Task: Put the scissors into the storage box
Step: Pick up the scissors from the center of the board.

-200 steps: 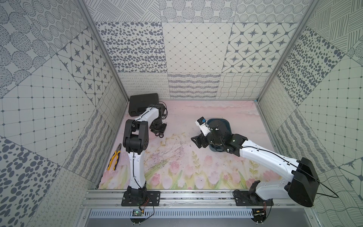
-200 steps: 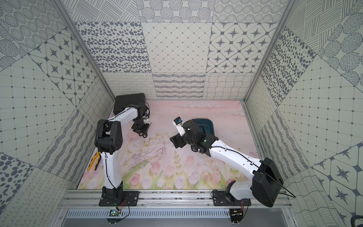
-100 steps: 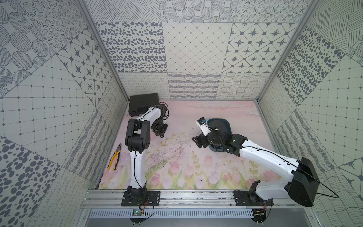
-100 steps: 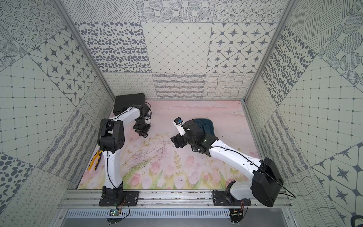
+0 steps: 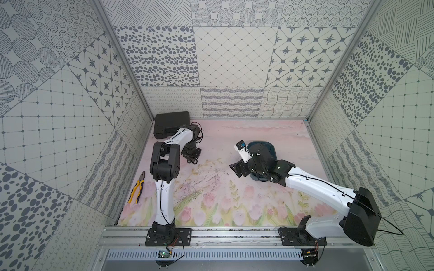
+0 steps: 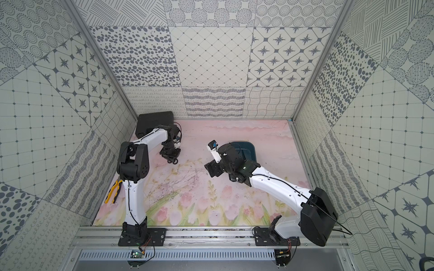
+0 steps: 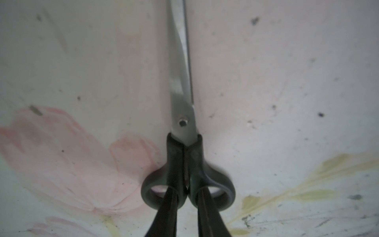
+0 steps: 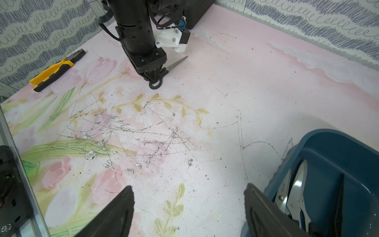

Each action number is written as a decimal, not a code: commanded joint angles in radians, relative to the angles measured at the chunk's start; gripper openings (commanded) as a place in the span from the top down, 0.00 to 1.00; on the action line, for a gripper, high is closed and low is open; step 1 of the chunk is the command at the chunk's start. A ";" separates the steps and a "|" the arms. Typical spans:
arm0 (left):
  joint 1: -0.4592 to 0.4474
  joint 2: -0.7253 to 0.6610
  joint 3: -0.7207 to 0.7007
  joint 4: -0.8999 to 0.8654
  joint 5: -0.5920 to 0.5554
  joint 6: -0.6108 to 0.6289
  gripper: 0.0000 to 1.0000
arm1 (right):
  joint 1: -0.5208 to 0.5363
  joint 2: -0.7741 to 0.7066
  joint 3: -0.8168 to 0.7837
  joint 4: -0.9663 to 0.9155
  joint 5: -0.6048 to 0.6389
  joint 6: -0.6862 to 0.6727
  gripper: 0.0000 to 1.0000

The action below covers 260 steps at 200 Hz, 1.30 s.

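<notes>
L gripper clamped on black-loop-handled, grey-steel-bladed scissors betw. loops, flat on pink floral counter. Judged light, stiff, thin; blade end may pivot. R gripper wide, empty, beside dark teal plastic storage box w/ other pairs inside.

Scissors flat; others apparently in teal box
</notes>
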 commanded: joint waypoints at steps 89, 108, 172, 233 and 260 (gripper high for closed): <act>-0.045 -0.166 -0.132 0.176 0.062 -0.133 1.00 | 0.003 -0.006 0.005 0.036 0.072 -0.011 0.13; -0.061 -0.199 -0.137 0.176 0.070 -0.149 1.00 | 0.003 -0.012 0.002 0.035 0.082 -0.005 0.13; -0.177 -0.267 -0.051 0.087 0.111 -0.215 1.00 | -0.003 -0.065 -0.015 0.029 0.245 0.047 0.12; -0.345 -0.269 0.133 0.075 0.175 -0.319 1.00 | -0.143 -0.184 -0.059 -0.025 0.292 0.169 0.04; -0.417 -0.214 0.264 0.080 0.265 -0.355 1.00 | -0.241 -0.258 -0.094 -0.035 0.243 0.160 0.03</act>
